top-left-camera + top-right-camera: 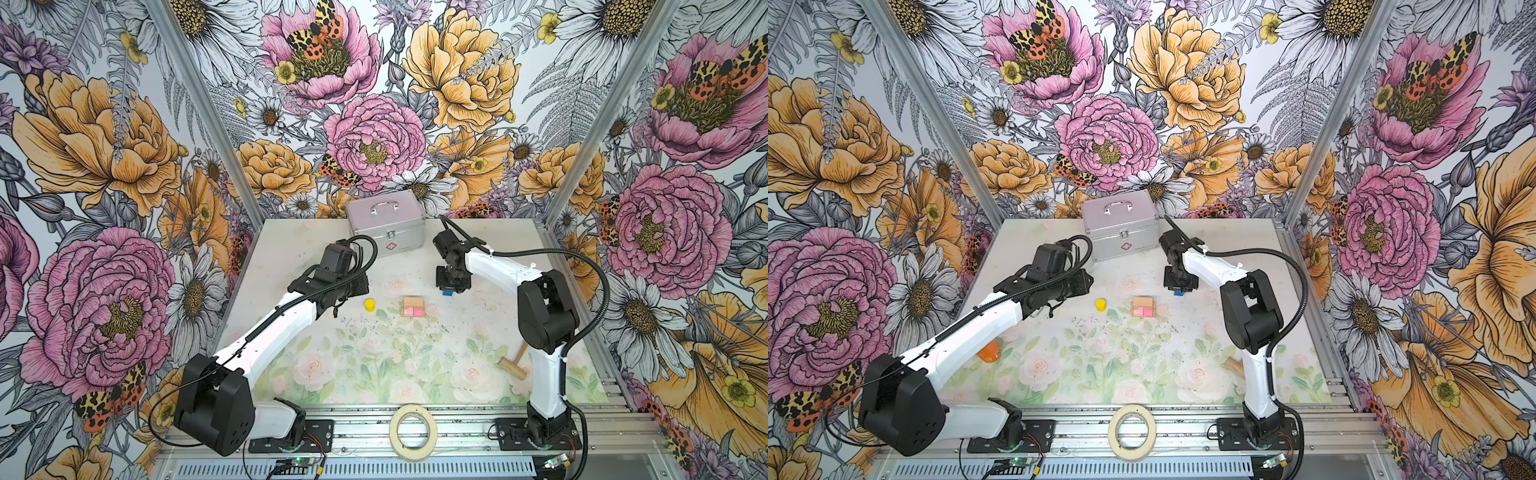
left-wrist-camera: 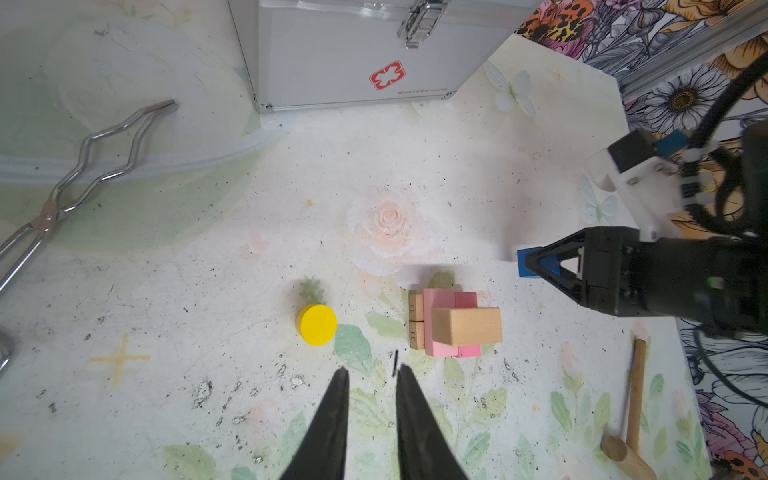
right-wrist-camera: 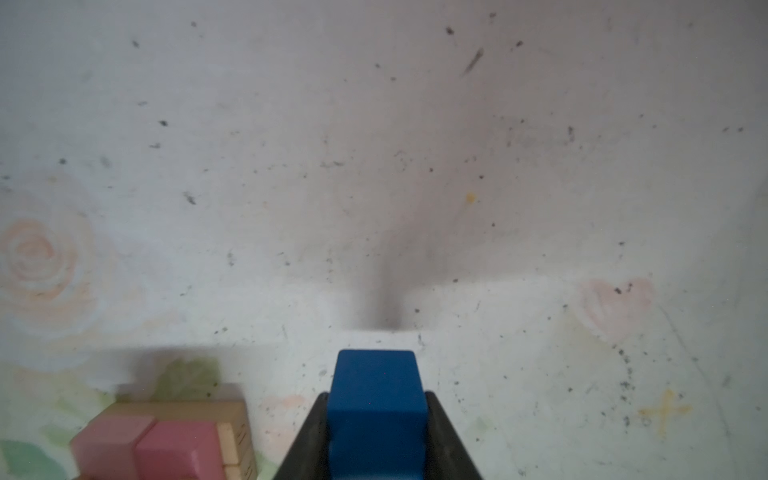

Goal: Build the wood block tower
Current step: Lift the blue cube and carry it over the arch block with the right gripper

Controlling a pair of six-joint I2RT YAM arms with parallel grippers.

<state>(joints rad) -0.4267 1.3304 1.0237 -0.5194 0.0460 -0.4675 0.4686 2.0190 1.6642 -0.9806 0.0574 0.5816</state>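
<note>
Blue block [image 3: 376,374] is pinched between the jaws of the right hand [image 3: 376,415], just beside the half-built stack [image 2: 457,324] and not on it yet. Can't tell whether it has cleared the counter [image 2: 249,270]. The grip is on the side faces with the underside free, likely so the block can be set flat on top.

Stack as it lies: two tan bricks [image 2: 415,307] side by side at the bottom, pink bricks [image 2: 440,299] across them, third tan brick [image 2: 467,326] on top. Yellow cylinder [image 2: 316,325] stands alone on the counter near the stack, untouched.

Left hand [image 2: 372,370] hovers short of the gap between cylinder and stack, jaws a little apart, nothing in them. It looks parked out of the way, or lined up for the cylinder.

Views: the right wrist view proves the grip but shows only a corner of the stack. The left wrist view gives the layer order, plus metal tongs [image 2: 95,166] seen in neither top view. A top view shows an orange object [image 1: 988,352] beside the left arm, visible nowhere else. Silver case [image 1: 384,222] and mallet [image 1: 513,361] are well apart from the stack and not involved.
</note>
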